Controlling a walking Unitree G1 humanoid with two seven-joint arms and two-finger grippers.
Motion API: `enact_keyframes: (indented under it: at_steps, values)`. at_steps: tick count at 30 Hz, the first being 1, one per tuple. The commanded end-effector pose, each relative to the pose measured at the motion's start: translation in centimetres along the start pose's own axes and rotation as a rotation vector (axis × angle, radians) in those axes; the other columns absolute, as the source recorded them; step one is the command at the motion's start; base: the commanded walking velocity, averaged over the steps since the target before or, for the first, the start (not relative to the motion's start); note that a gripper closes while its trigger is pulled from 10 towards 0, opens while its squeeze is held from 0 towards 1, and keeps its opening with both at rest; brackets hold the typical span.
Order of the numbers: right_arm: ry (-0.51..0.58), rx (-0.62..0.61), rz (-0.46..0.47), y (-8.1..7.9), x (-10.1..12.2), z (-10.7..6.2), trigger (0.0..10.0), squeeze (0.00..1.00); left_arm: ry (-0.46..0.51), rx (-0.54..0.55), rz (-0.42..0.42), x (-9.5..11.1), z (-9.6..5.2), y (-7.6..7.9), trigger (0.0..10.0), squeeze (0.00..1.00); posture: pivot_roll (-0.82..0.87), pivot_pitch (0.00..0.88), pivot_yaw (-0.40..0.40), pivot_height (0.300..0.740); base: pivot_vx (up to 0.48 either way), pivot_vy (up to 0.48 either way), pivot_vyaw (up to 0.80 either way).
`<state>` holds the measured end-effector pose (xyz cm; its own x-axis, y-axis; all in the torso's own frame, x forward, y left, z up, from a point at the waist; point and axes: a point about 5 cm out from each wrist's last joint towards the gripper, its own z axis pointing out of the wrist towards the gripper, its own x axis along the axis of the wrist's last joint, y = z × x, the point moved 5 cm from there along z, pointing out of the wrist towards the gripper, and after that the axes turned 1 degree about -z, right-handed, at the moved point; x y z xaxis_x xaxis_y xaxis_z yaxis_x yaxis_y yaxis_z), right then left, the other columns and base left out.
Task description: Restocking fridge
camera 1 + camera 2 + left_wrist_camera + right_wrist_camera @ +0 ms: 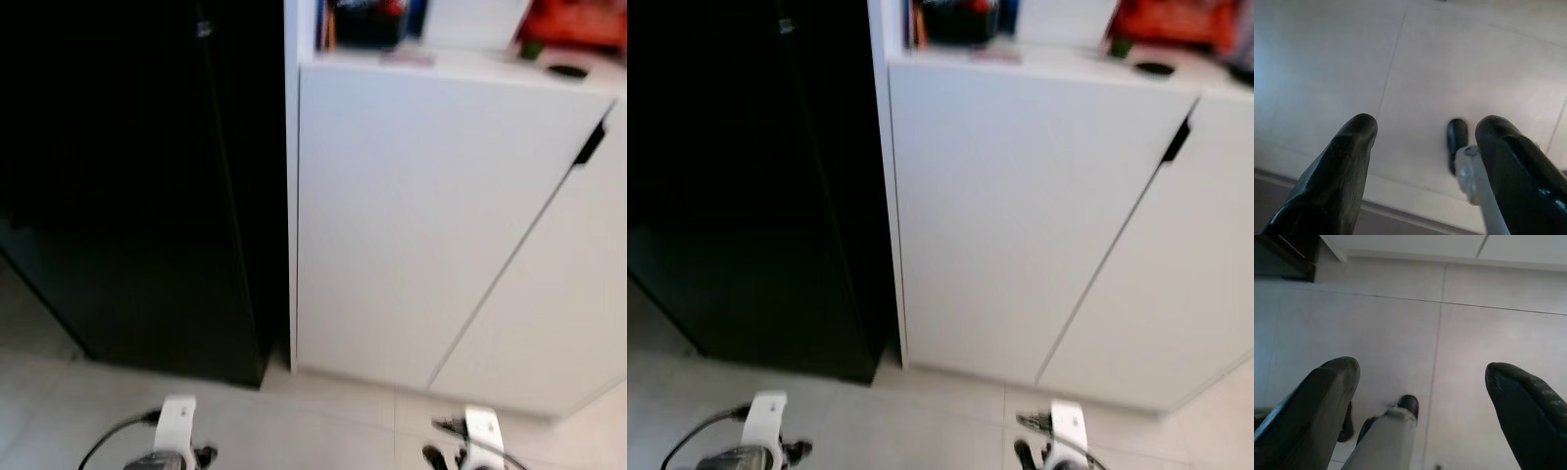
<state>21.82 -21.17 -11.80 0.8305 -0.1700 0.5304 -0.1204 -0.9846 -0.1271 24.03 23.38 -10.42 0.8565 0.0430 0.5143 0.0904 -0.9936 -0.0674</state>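
Note:
A tall black fridge (137,186) stands at the left with its door closed; a thin vertical seam runs down its front. Both white arms hang low at the bottom edge of the eye views, the left arm (174,436) in front of the fridge and the right arm (480,441) in front of the cabinet. In the left wrist view my left gripper (1425,132) is open, with nothing between its fingers and pale floor tiles beyond. My right gripper (1422,374) is also open and empty, over the same tiles.
A white cabinet (421,215) with two closed doors adjoins the fridge on the right. Its top (470,61) carries books and red and dark items, all blurred. Pale floor tiles (323,421) lie between me and both units. A white limb (1383,440) of my own body crosses the right wrist view.

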Motion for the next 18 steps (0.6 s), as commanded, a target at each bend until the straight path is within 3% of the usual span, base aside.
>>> enact_keyframes:
  at_steps: [1,16,18]
  values:
    - [-0.013,-0.026,0.025,1.0,-0.69,-0.26,10.0,0.0,-0.025,-0.015,0.005,-0.69,0.06,0.69,10.0,0.0,0.02,0.0,-0.041,0.74,0.0,0.341,0.0]
    - [-0.019,-0.03,0.027,1.07,-0.77,-0.27,10.0,0.0,-0.025,-0.016,0.003,-0.69,0.06,0.73,10.0,0.0,0.02,0.0,-0.043,0.74,0.0,0.342,0.0]
    - [-0.019,-0.028,0.03,1.05,-0.78,-0.27,10.0,0.0,-0.026,-0.016,0.002,-0.7,0.06,0.73,10.0,0.0,0.02,0.0,-0.043,0.74,0.0,0.341,-0.8]
